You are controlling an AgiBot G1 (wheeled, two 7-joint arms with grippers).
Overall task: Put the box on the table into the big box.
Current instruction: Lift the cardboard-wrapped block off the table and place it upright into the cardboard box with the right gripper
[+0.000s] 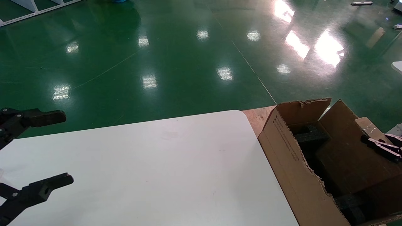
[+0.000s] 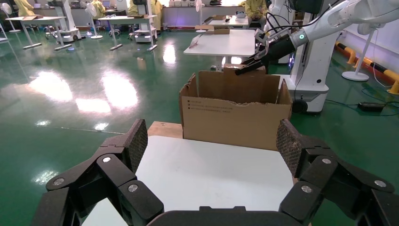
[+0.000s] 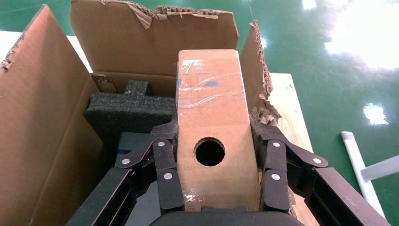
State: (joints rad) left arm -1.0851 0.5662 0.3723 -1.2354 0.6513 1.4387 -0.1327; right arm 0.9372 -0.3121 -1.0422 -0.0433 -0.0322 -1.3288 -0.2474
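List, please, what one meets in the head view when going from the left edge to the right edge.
left gripper, open → the table → the big box → the box held by the right gripper over the big box.

The surface [image 1: 176, 169] is a flat white tabletop with a rounded far corner, standing on a glossy green floor [image 1: 176, 62] that reflects the overhead lights. No object rests on the visible white area. Just beside its right edge — at the rounded corner — a light wooden board [image 1: 256, 117] shows. The big box [image 1: 292, 175], a brown corrugated carton with torn flaps, stands hard against that right edge, apparently on the wooden board.
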